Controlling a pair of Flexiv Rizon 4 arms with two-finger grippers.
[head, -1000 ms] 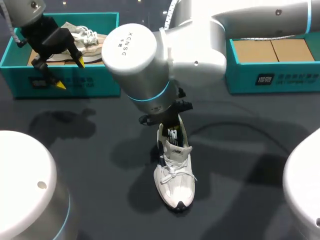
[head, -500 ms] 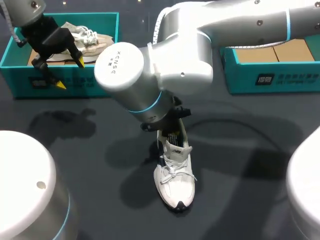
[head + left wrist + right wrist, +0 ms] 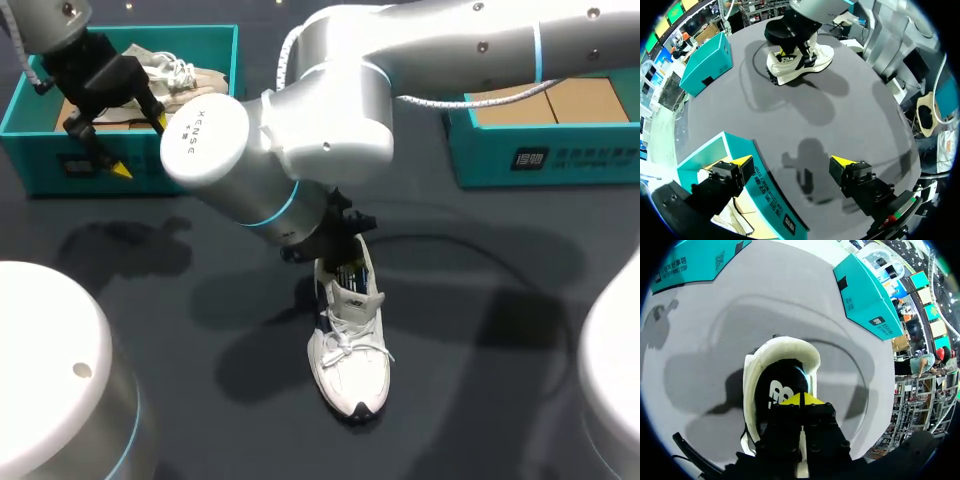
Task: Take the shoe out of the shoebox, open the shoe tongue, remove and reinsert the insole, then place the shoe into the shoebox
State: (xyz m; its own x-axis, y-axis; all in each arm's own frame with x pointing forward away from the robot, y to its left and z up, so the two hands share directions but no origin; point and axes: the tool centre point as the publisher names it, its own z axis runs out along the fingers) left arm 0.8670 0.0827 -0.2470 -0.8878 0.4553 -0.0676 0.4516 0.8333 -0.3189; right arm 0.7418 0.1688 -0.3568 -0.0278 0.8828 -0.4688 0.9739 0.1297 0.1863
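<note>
White shoe point(image 3: 348, 352) stands upright on its sole mid-table, outside both boxes; smooth white upper, white laces, thick rounded heel collar, dark trim along one side. Long axis runs far-to-near; toe toward the near edge, heel toward the far side. Black insole point(image 3: 774, 390) lies inside, matte, with a white mark. Right gripper point(image 3: 801, 399) sits in the shoe's mouth above the insole, yellow tips pressed together; whether they pinch anything, cannot tell. Right arm point(image 3: 300, 130), glossy white and bulky, hides the heel from overhead. Left gripper point(image 3: 140, 146) hangs well apart from the shoe, over the near wall of the left shoebox point(image 3: 30, 165); fingers spread wide, nothing between them; a beige shoe point(image 3: 178, 72) lies in that teal box. Right shoebox point(image 3: 560, 155), teal, shows brown cardboard point(image 3: 545, 100) inside. Table point(image 3: 480, 330) dark grey, matte.
</note>
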